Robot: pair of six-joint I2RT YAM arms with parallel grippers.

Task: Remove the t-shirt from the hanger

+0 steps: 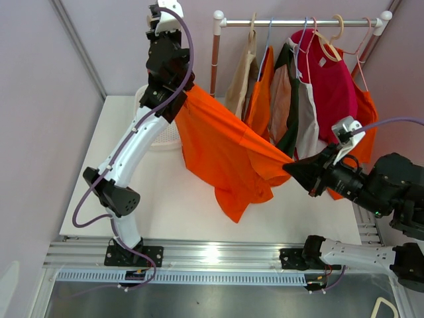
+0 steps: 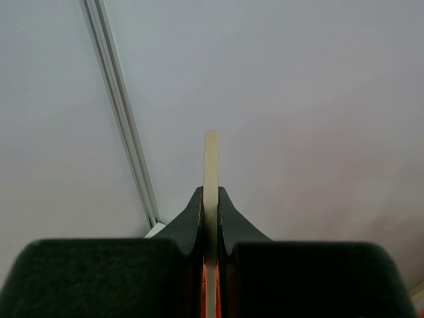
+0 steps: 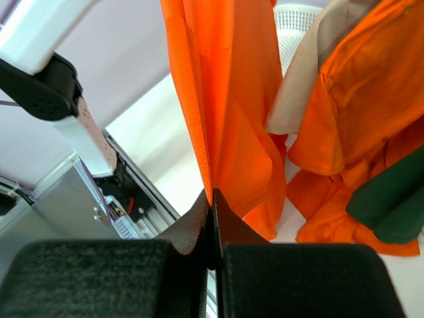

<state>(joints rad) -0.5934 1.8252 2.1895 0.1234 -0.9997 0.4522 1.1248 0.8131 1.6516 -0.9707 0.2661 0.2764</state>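
Stretching over the white desk [image 1: 165, 199], the orange t-shirt [image 1: 225, 146] hangs in the air as a slanted sheet between the two arms. Whether its drooping lower corner touches the desk cannot be told. Behind it stands a clothes rack [image 1: 298, 22], whose rail carries other garments [image 1: 331, 86] in beige, orange, dark green and red. A white basket [image 1: 164, 138] sits on the desk behind the left arm.

The left claw [image 2: 211, 199] is raised high at the back left, where the t-shirt's upper end gathers. It is clamped on the cream hanger [image 2: 211, 159], a thin strip standing up between its fingers with a sliver of orange below. The right claw [image 3: 212, 195], lower on the right, is pinched tight on a fold at the t-shirt's right edge.
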